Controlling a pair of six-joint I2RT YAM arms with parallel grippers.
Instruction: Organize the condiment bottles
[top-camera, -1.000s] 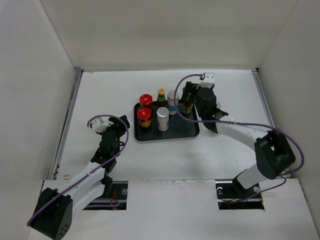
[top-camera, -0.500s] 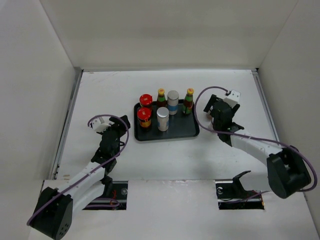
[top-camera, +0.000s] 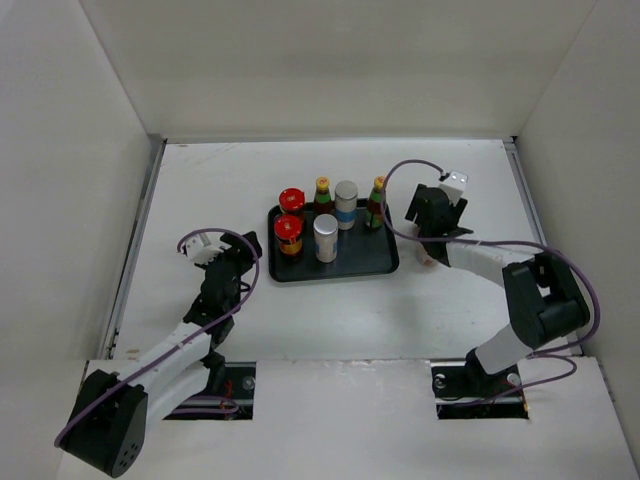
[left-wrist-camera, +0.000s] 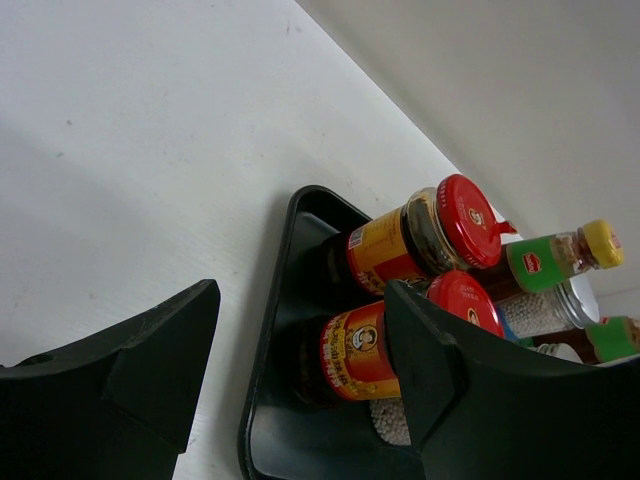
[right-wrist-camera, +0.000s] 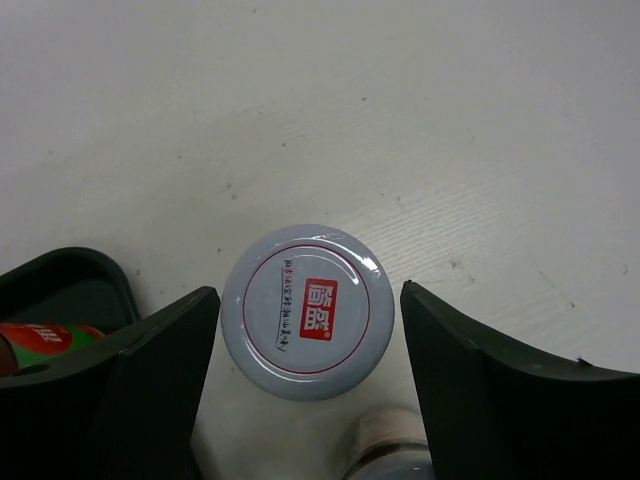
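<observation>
Six bottles are stood in the black tray beside the right claw, whose open jaws are set around an ungripped pale-lidded jar; the left claw is spread, empty

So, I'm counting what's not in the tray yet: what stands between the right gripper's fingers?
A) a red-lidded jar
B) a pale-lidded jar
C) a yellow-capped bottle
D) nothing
B: the right wrist view shows a pale-lidded jar with a red logo standing on the table, between the spread fingers of the right gripper, just outside the black tray.
</observation>
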